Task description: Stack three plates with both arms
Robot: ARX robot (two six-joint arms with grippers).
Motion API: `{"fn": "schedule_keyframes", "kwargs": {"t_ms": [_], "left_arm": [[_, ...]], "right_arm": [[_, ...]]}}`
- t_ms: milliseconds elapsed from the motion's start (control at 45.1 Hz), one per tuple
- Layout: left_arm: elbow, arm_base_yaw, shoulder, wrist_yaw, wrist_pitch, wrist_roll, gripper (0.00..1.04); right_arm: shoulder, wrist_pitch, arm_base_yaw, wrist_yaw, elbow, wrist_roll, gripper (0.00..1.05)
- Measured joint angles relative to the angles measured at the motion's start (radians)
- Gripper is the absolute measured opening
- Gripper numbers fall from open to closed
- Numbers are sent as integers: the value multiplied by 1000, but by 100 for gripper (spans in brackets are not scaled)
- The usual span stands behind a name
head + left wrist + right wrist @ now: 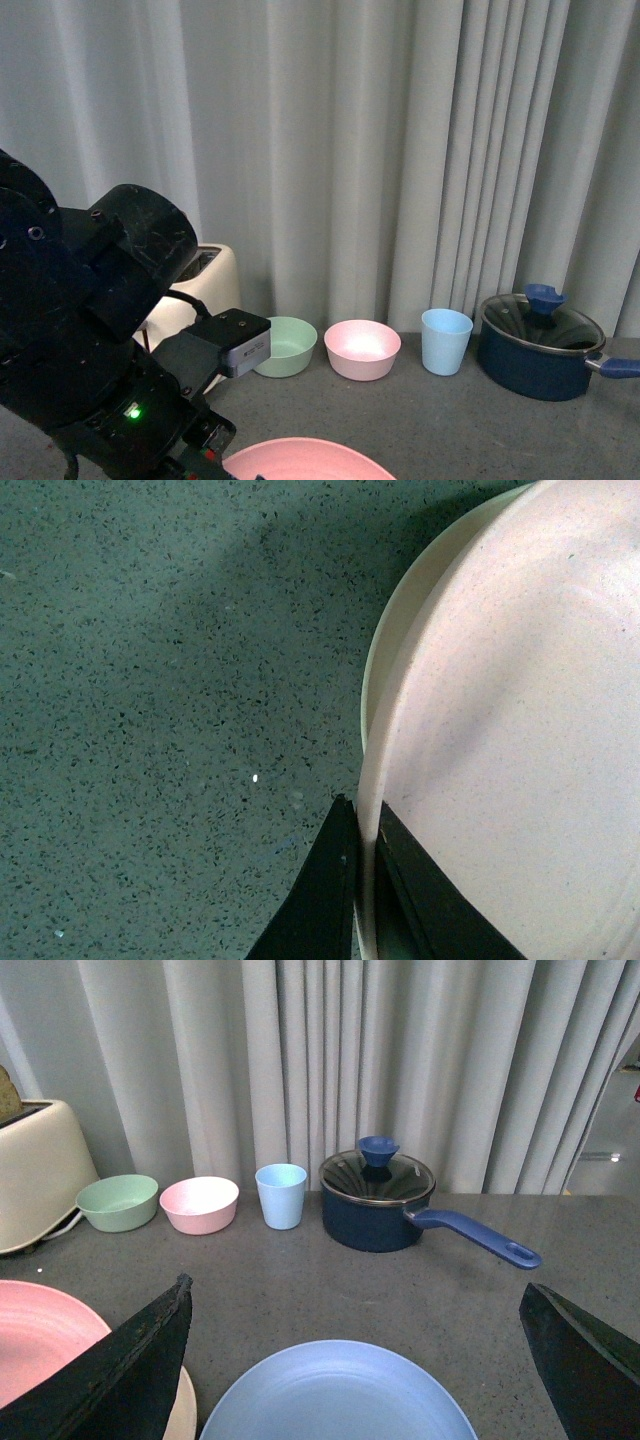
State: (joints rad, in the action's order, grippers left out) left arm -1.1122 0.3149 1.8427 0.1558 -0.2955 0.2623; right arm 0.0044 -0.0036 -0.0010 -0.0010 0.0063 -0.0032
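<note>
My left gripper [366,840] is shut on the rim of the pink plate [520,730], one finger on each side of the rim. The pink plate lies over a cream plate [400,610], whose rim shows just beyond it. In the front view the pink plate [305,458] is at the bottom edge beside my left arm. My right gripper [355,1290] is open and empty, with its jaws spread wide above the near part of a blue plate [335,1395] on the table. The right wrist view also shows the pink plate [40,1335] and the cream plate's edge [182,1410] beside the blue plate.
Along the curtain at the back stand a cream toaster [205,280], a green bowl [285,345], a pink bowl [362,348], a light blue cup [446,340] and a dark blue lidded pot [540,345] with its handle pointing right. The table is grey speckled stone.
</note>
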Motion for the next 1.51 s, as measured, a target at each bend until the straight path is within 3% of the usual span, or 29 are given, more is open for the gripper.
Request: {"fn": "schedule_keyframes", "kwargs": {"t_ms": [908,1152,1506], "left_arm": [[-65,76,95,-44,15,-72,4],[-88,79,100,-48,12,-83,51],[-96,44,46,-56,63,-55,97]], "right_arm": [[0,0,0,0,0,0,97],[0,0,0,0,0,0,97],[0,0,0,0,0,0,97]]}}
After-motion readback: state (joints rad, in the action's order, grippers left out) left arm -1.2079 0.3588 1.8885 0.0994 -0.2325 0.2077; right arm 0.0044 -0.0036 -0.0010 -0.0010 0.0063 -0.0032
